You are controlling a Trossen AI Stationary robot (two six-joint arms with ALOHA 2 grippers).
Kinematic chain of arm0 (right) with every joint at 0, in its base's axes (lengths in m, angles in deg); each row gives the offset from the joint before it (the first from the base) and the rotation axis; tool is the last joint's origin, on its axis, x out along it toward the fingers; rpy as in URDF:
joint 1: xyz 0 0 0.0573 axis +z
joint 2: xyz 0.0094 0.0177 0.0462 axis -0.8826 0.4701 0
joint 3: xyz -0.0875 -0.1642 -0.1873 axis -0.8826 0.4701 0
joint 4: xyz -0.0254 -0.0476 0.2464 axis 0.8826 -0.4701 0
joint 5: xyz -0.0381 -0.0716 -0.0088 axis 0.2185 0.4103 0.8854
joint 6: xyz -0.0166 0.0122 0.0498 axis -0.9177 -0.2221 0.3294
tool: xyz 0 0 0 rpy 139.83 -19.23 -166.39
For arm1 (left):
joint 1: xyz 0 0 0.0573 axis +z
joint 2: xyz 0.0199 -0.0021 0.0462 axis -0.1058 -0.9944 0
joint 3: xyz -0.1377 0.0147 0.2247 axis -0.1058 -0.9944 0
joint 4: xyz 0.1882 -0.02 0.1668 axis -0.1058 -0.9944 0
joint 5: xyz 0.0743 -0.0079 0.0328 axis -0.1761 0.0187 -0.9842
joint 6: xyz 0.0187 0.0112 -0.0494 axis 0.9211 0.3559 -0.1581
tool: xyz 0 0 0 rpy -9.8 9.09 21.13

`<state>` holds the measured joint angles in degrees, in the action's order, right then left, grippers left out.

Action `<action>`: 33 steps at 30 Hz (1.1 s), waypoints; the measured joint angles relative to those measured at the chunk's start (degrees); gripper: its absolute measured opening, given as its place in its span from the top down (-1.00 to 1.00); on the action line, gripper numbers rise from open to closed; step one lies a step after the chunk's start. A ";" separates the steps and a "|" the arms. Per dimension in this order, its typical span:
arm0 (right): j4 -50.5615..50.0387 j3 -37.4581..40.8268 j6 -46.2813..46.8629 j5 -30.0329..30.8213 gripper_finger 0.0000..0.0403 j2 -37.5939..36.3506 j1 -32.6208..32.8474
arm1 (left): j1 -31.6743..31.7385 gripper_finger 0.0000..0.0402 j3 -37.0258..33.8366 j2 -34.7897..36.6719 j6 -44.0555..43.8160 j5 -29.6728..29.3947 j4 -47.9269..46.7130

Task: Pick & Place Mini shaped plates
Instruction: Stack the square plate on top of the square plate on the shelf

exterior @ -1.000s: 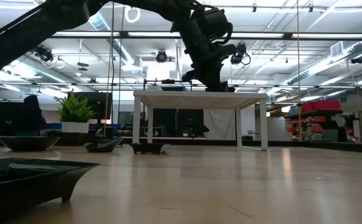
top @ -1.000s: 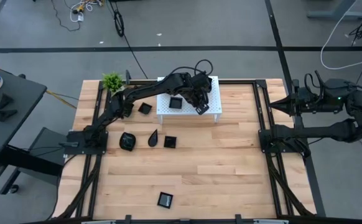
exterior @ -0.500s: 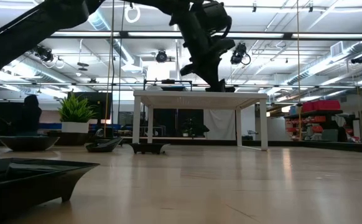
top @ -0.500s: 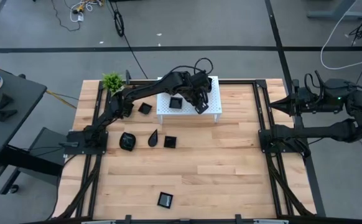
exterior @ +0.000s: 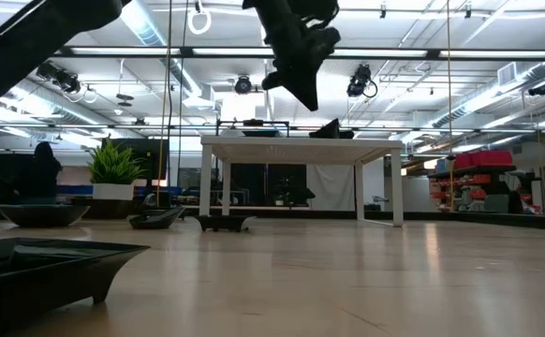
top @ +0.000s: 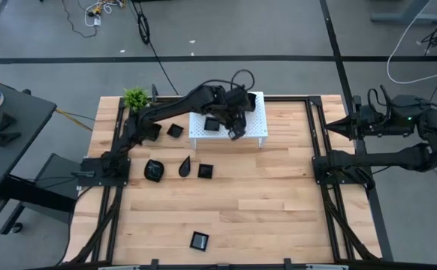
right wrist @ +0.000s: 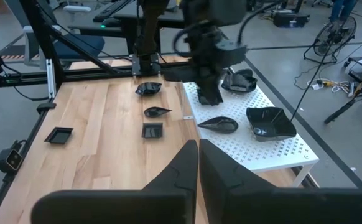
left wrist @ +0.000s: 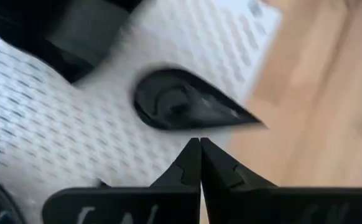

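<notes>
My left gripper (left wrist: 199, 163) is shut and empty, hanging above the white perforated stand (top: 257, 129), clear of its top in the low view (exterior: 302, 98). Just below it a black teardrop plate (left wrist: 181, 107) lies flat on the stand (right wrist: 218, 124). A square plate (top: 212, 124) and a wavy-edged plate (right wrist: 270, 121) also sit on the stand. More black plates rest on the table: a square one (top: 206, 171), a teardrop (top: 185, 165), a rounded one (top: 153, 171), one near the stand (top: 175, 130) and one near the front edge (top: 199, 241). My right gripper (right wrist: 198, 155) is shut, parked at the table's right edge.
A small green plant (top: 136, 98) stands at the table's far left corner beside the stand. Black frame rails (top: 316, 142) run along both table sides. The wooden surface (top: 271, 210) between the stand and the near edge holds several black plates.
My left gripper has risen from the top of the stand and drifted a little toward the table's left. The teardrop plate stays lying on the stand where the gripper was.
</notes>
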<state>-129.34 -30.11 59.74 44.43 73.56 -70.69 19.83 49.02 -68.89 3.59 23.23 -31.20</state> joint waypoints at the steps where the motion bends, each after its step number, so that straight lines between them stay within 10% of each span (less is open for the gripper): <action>1: -0.02 0.00 0.00 0.01 0.90 0.02 -0.01 | -0.59 0.99 -0.01 0.07 0.01 0.62 -1.39; 18: -0.01 0.00 0.00 0.00 0.90 0.01 -0.02 | -9.00 0.99 -6.66 0.68 -1.96 7.97 -4.80; 33: -0.02 0.00 0.00 0.00 0.90 0.00 -0.01 | -12.61 0.99 -37.67 17.09 -15.34 12.02 13.66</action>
<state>-129.36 -30.11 59.74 44.43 73.56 -70.70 7.22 11.35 -51.80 -11.76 35.24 -17.54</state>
